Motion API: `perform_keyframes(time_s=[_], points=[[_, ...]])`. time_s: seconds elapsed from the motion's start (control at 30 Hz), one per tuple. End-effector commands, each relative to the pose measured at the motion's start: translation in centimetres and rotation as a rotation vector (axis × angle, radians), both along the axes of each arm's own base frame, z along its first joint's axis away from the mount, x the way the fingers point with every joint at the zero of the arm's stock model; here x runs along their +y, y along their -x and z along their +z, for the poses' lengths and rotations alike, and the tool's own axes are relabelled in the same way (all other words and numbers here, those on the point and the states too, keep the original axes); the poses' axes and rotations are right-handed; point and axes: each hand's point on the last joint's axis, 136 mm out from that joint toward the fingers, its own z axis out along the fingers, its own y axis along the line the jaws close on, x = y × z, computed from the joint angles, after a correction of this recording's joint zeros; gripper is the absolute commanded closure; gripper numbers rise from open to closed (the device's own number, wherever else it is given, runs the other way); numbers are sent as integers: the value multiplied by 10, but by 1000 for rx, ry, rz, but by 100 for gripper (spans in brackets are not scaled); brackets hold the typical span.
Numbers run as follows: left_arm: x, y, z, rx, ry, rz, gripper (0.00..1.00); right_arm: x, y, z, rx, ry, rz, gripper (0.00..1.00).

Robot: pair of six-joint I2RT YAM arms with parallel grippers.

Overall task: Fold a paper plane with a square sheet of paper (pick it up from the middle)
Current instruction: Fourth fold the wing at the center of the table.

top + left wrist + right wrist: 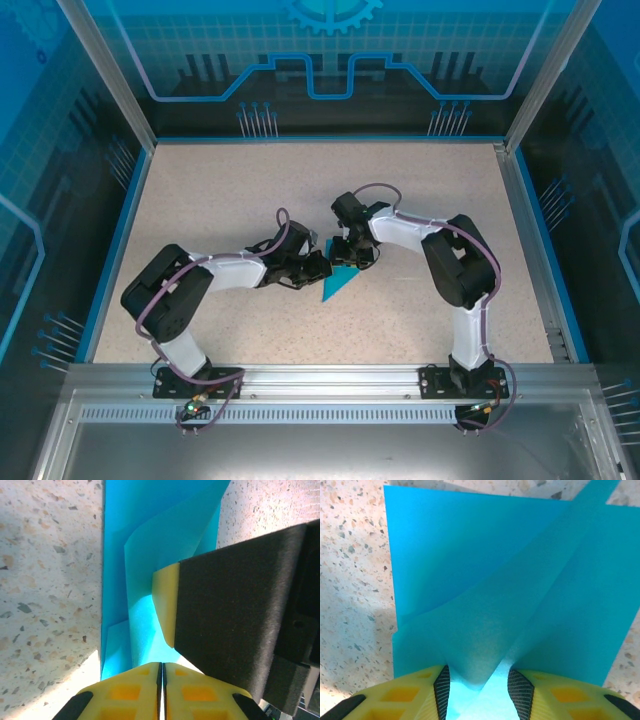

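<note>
A: The left jaws are pressed together, tips right at the edge of the sheet of paper. I can't tell whether any paper is nipped between them.

B: The sheet lies about mid-surface, a touch nearer the near edge than the far. It's partly folded, with its flaps lying loose.

A: That's my worry. If those left tips aren't truly pinning it, the sheet could slide and the crease would land crooked.

B: The right jaws stand apart, with a raised ridge of paper between them. Closing off-line would likely pinch in a stray crease or crumple such thin paper.

A: And the two sets of jaws are almost touching. One misjudged move might knock them together, or tug the sheet and tear it.
</note>
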Motion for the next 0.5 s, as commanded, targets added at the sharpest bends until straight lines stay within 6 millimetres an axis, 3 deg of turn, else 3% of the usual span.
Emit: perform_keyframes(time_s=[0.0, 0.47], points=[[-8, 1, -4, 31, 15, -26, 88, -16, 30, -48, 137, 104, -10, 56], [10, 6, -29, 79, -88, 17, 96, -19, 29, -49, 146, 94, -29, 56]])
